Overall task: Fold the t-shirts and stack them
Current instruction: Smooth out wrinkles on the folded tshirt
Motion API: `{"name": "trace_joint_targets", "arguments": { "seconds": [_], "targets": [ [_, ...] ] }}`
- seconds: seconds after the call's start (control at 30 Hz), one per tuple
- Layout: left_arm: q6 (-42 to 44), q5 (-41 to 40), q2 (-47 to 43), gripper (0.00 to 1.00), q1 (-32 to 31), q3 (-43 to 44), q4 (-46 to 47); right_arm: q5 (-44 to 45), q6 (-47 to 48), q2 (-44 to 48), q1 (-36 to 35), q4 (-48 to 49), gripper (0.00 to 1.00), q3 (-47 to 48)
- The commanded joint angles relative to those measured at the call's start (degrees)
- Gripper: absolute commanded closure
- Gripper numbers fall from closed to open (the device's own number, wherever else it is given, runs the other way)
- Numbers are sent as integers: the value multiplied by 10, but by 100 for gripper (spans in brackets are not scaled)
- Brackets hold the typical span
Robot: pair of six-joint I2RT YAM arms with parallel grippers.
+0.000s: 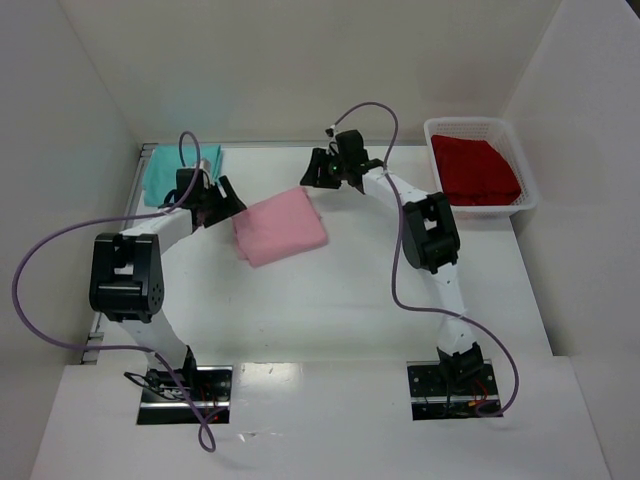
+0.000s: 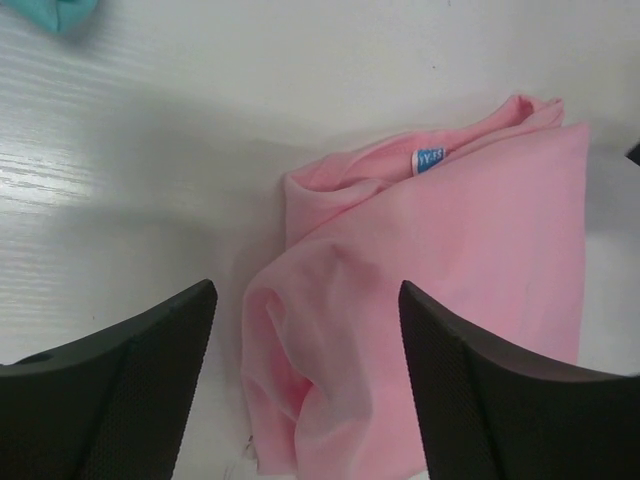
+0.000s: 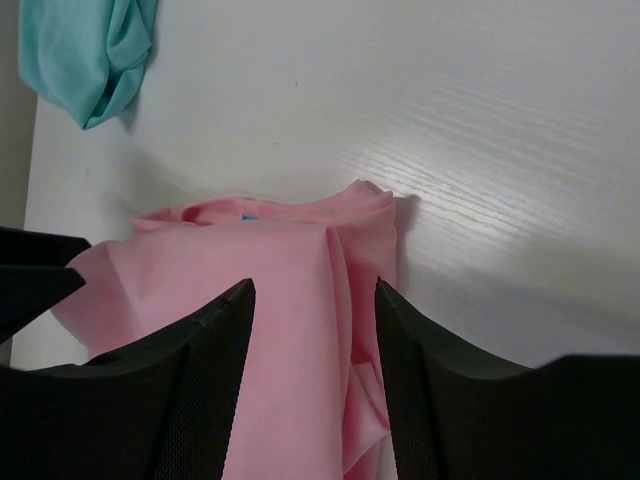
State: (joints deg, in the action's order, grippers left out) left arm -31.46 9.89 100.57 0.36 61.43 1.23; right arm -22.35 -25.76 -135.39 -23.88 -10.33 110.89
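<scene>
Left gripper (image 2: 305, 295): jaws spread wide and pinching nothing, with the near-left edge of the pink t-shirt (image 1: 282, 227) lying between and below them. Right gripper (image 3: 312, 290): jaws apart and clamping no cloth, over the shirt's far-right corner. The pink t-shirt is folded into a rough rectangle, flat on the table (image 1: 330, 310) at centre, slightly toward the far side. From above it sits skewed. Its somewhat longer axis runs from left to far-right, and one corner points toward the arm bases. The left edge is loose and rumpled with rolled folds; the right side lies smooth. A small blue label (image 2: 428, 160) shows at the folded neck edge, the edge farthest from the arm bases. It carries white characters too small to read. Bare tabletop lies all around the shirt, widest on the near side toward the bases. The teal t-shirt (image 1: 165, 172) lies folded at the far-left corner, well apart from the pink one. The red t-shirt (image 1: 474, 170) sits in a white basket (image 1: 528, 190) at the far-right edge.
</scene>
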Motion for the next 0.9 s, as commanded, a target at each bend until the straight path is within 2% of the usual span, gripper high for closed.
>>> {"name": "trace_joint_targets", "arguments": {
  "seconds": [0.0,0.33,0.57,0.63,0.77,0.8,0.87],
  "targets": [
    [14,15,-35,20,4,-5,14,-10,14,-30,-6,0,42,53],
    [9,56,-6,37,4,1,22,-28,19,-92,-17,-43,44,129],
    [3,61,24,45,4,11,34,-46,19,-103,-17,-44,62,143],
    [3,61,30,50,4,11,34,-52,14,-109,-17,-44,66,143],
    [-2,61,35,63,4,18,34,-52,9,-109,-17,-38,83,143],
    [-2,55,35,65,4,18,34,-52,9,-114,-17,-38,89,143],
    [-2,55,40,66,4,18,34,-38,9,-114,-17,-38,93,143]
  ]
}}
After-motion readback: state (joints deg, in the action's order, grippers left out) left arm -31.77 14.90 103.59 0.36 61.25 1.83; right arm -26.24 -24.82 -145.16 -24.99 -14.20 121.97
